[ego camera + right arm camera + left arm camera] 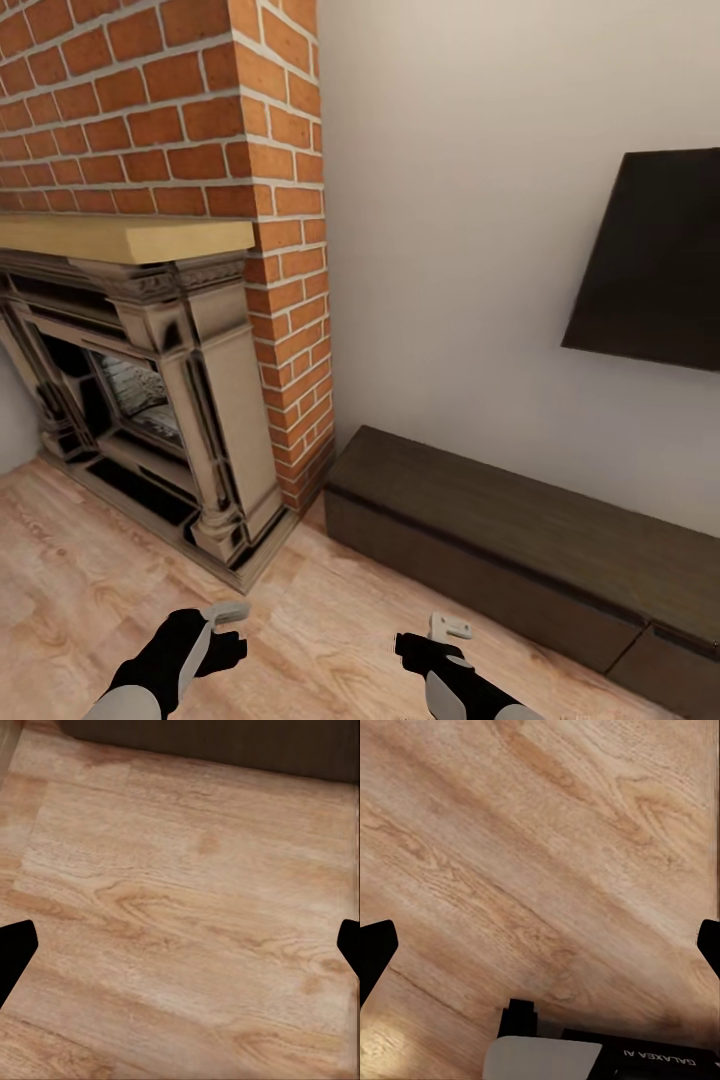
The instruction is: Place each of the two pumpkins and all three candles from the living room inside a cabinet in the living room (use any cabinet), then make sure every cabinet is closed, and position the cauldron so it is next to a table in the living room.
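Both grippers, left and right, hang low over bare wood floor, jaws apart and empty. Ahead, the dark-brown cabinet lies shut along the wall, beside the brick fireplace. Driving closer risks clipping the cabinet's near corner or hearth base; open floor lies between.

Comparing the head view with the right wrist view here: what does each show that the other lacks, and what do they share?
Head view alone: the brick chimney, the fireplace with its wooden mantel, the wall-mounted TV, the cabinet's flat top, and both arms, left gripper and right gripper.

Right wrist view alone: a close look at the floor grain between two dark fingertips set wide apart.

Shared: the wooden floor and the dark-brown cabinet.
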{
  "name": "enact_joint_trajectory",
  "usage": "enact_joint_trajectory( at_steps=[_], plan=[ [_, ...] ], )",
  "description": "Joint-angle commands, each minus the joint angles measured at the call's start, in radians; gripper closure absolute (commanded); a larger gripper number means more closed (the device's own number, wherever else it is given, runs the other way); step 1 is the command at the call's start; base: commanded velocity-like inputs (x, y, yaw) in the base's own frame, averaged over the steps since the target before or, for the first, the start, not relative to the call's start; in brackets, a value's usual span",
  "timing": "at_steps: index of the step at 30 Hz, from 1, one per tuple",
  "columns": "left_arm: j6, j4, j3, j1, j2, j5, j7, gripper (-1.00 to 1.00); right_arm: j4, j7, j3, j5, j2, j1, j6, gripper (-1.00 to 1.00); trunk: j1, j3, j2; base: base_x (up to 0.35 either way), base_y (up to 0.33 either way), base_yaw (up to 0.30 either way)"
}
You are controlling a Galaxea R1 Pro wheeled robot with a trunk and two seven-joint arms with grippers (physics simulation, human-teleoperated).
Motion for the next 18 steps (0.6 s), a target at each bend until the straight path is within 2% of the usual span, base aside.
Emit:
enact_joint_trajectory(
  at_steps=[1, 18],
  plan=[
    [0.0, 0.0, 0.0, 0.0, 0.0, 0.0, 0.0, -1.0, 0.0, 0.0, 0.0, 0.0, 0.0, 0.0, 0.0, -1.0, 0.0, 0.0, 0.0, 0.0, 0.0, -0.281],
    [0.0, 0.0, 0.0, 0.0, 0.0, 0.0, 0.0, -1.0, 0.0, 0.0, 0.0, 0.0, 0.0, 0.0, 0.0, -1.0, 0.0, 0.0, 0.0, 0.0, 0.021, -0.281]
  ],
)
